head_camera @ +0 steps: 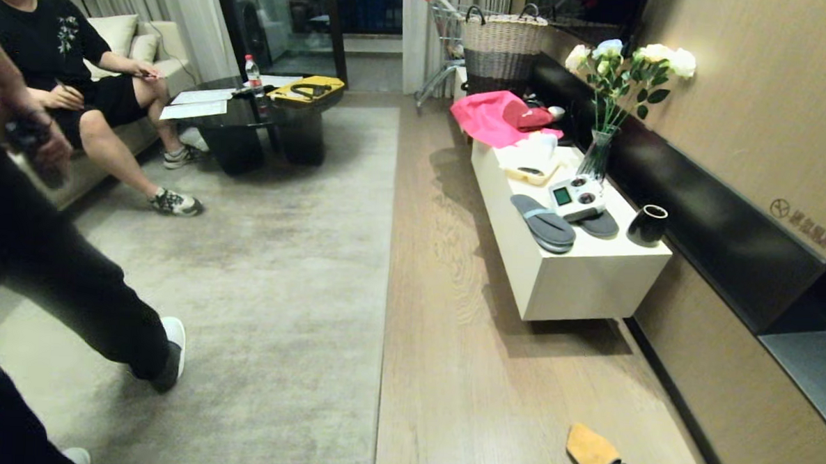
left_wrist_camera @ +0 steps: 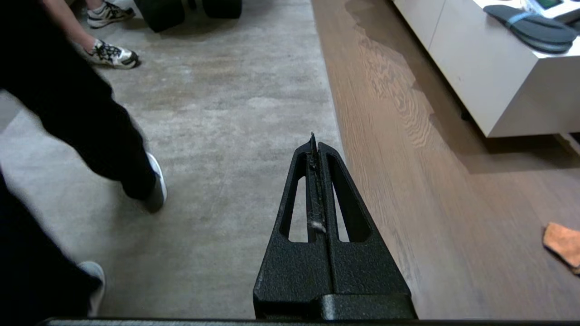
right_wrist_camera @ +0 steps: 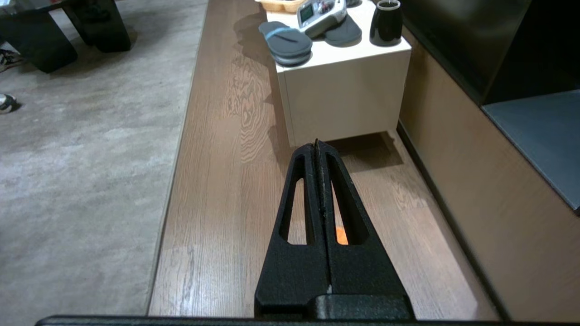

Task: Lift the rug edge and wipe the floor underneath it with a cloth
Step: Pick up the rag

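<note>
1 small orange cloth (head_camera: 593, 455), soft, crumpled on glossy wood-plank floor (head_camera: 462, 374). Rug edge (head_camera: 387, 273) straight, short pile. Left gripper (left_wrist_camera: 313, 140) & right gripper (right_wrist_camera: 316, 145): both pinched closed, holding nothing.

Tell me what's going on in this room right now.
Nothing is being handled yet. The left pincer hangs shut and empty over the rug edge, and the right pincer hangs shut and empty over the floor. The rug lies flat, and the cloth lies on the floor near the wall, untouched. One person sits on a sofa and another's leg stands on the rug.
</note>
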